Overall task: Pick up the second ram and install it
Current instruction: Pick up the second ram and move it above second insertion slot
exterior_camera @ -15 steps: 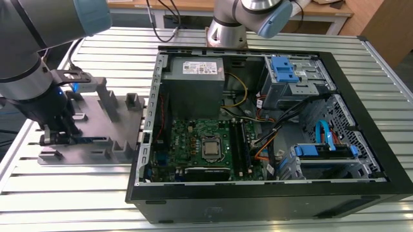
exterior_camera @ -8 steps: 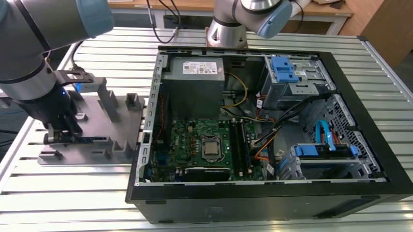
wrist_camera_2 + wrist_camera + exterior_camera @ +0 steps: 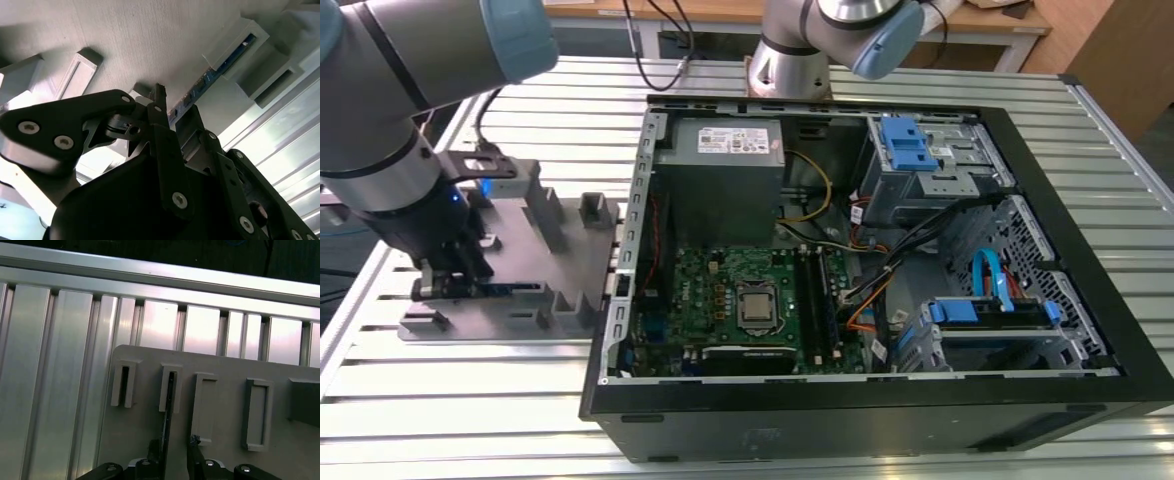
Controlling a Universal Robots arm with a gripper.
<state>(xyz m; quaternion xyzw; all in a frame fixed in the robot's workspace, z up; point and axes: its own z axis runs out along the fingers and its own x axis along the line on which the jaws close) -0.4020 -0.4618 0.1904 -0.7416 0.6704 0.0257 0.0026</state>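
The second ram (image 3: 169,405) stands on its edge in a slot of the grey fixture (image 3: 225,365), a thin dark board. In the second wrist view its blue-green edge (image 3: 220,65) runs along the fixture (image 3: 150,40) to the gripper. My gripper (image 3: 172,450) is open and straddles one end of the ram, with one finger close against it and the other a small gap away. In the exterior view the gripper (image 3: 454,285) is low over the fixture (image 3: 547,225), left of the open computer case (image 3: 854,400).
Inside the case lie the green motherboard (image 3: 734,275) with its memory slots (image 3: 821,300), the power supply (image 3: 720,150), loose cables and blue drive bays (image 3: 987,300). Upright posts (image 3: 594,210) rise from the fixture. A ribbed metal table (image 3: 454,400) carries everything.
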